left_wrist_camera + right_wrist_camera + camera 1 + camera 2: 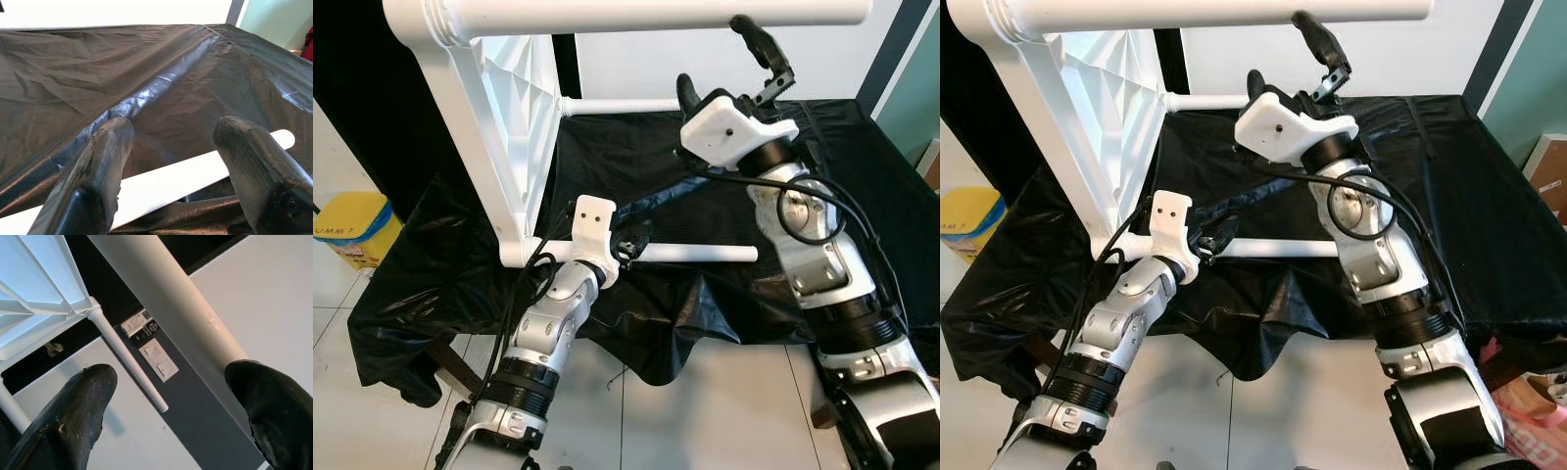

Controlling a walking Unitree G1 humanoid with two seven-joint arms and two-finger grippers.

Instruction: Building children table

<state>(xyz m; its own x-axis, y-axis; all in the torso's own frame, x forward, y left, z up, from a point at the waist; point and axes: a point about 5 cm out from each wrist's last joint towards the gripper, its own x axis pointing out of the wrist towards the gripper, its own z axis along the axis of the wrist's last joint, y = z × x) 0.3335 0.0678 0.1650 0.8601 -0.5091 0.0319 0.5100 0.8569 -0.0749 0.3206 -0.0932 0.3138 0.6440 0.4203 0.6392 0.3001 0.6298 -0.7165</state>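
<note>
A white children's table lies on its side on a black plastic sheet (pixel 862 166). Its ribbed top (pixel 509 127) stands upright at the left and its legs point right. The thick upper leg (pixel 656 12) runs along the top of the view, a thin far leg (pixel 617 105) sits behind, and a lower leg (pixel 700 254) rests near the sheet's front edge. My left gripper (pixel 631 245) is open over the lower leg (pixel 195 178), with its fingers (pixel 105 161) reaching across above it. My right gripper (pixel 724 69) is raised and wide open just under the upper leg (pixel 166 303).
A yellow bin (pixel 352 227) stands on the tiled floor at the left. A cardboard box (pixel 1549 166) sits at the right edge. The sheet hangs over the front edge of the low platform. A wall switch panel (pixel 157 358) shows behind the legs.
</note>
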